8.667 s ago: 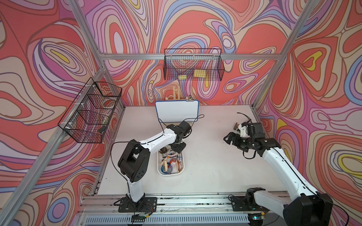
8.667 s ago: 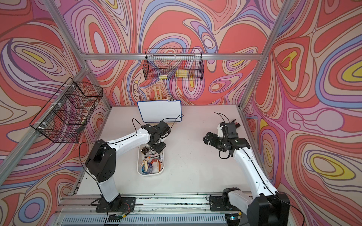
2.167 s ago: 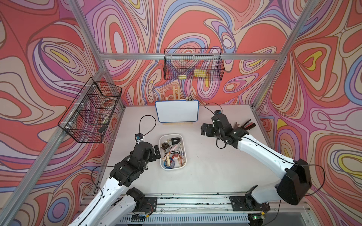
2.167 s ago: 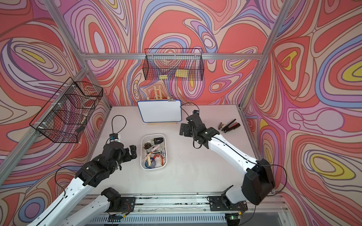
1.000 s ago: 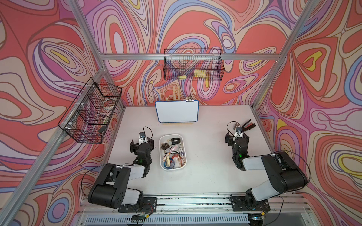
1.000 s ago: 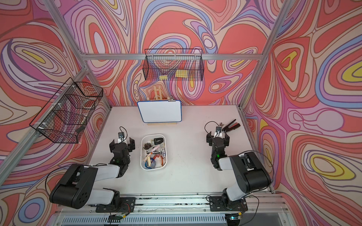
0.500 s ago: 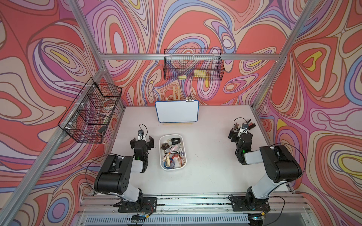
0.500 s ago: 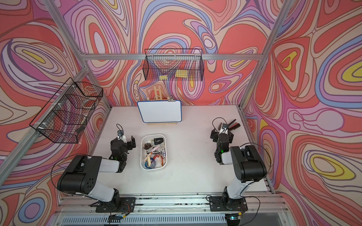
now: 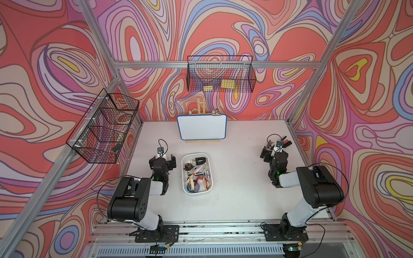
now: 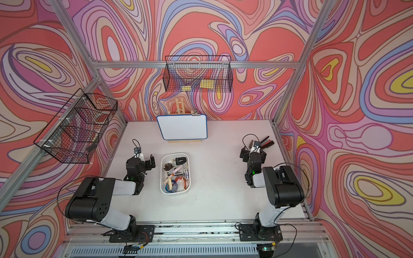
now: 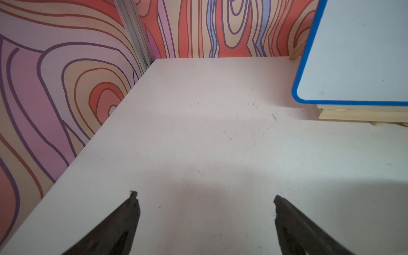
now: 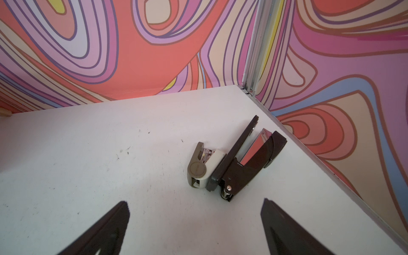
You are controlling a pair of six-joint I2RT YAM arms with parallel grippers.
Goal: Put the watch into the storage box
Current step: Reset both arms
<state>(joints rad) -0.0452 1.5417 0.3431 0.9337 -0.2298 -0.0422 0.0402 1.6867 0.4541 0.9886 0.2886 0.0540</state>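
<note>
The storage box (image 9: 182, 176) (image 10: 161, 177), a white rounded tray, sits mid-table between the arms. Several watches lie in it, among them a black watch (image 9: 200, 159) (image 10: 180, 160) at its far end. Every watch I see is inside the box. My left gripper (image 9: 162, 159) (image 10: 140, 162) (image 11: 205, 198) hovers low just left of the box, open and empty over bare table. Over by the right wall, my right gripper (image 9: 274, 154) (image 10: 253, 153) (image 12: 194, 203) is open and empty, pointing at two staplers.
A black stapler (image 12: 247, 159) (image 9: 285, 143) and a small beige stapler (image 12: 203, 167) lie near the far right corner. A blue-framed whiteboard (image 9: 201, 127) (image 11: 357, 50) stands on a wooden easel at the back. Black wire baskets (image 9: 220, 77) (image 9: 105, 131) hang on the back and left walls.
Both arms have folded back closer over their bases. The grippers have moved and turned a lot and stay open and empty. The box and its watches have shifted a little toward the back.
</note>
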